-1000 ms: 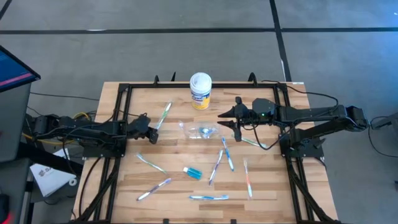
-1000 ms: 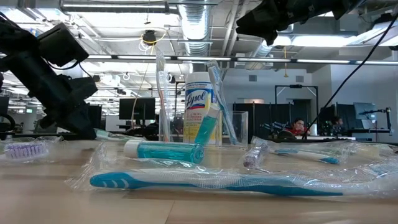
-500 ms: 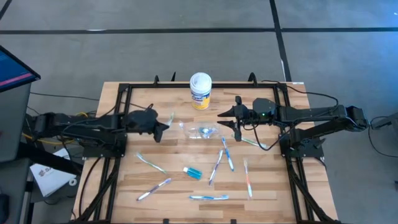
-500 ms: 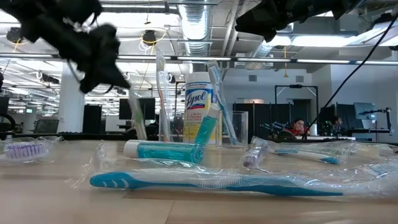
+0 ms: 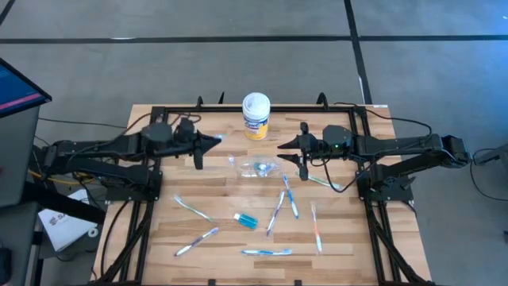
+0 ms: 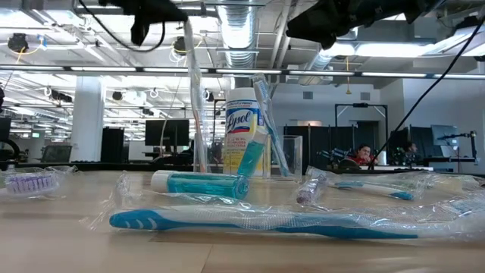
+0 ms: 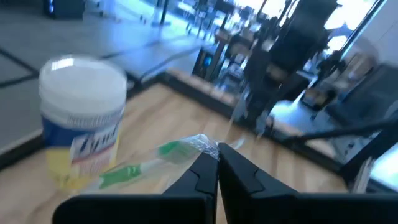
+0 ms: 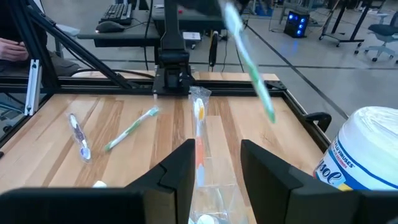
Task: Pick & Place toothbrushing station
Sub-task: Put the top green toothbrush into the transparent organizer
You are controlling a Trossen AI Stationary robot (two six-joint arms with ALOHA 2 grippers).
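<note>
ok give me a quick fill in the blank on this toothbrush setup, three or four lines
1. The left gripper is shut on a wrapped toothbrush with a ______ handle.
2. The right gripper hangs over the see-through cup with its fingers ______.
3. The yellow canister has a ______ lid.
4. The teal tube lies on the ______.

Missing words: green; open; white; table
</note>
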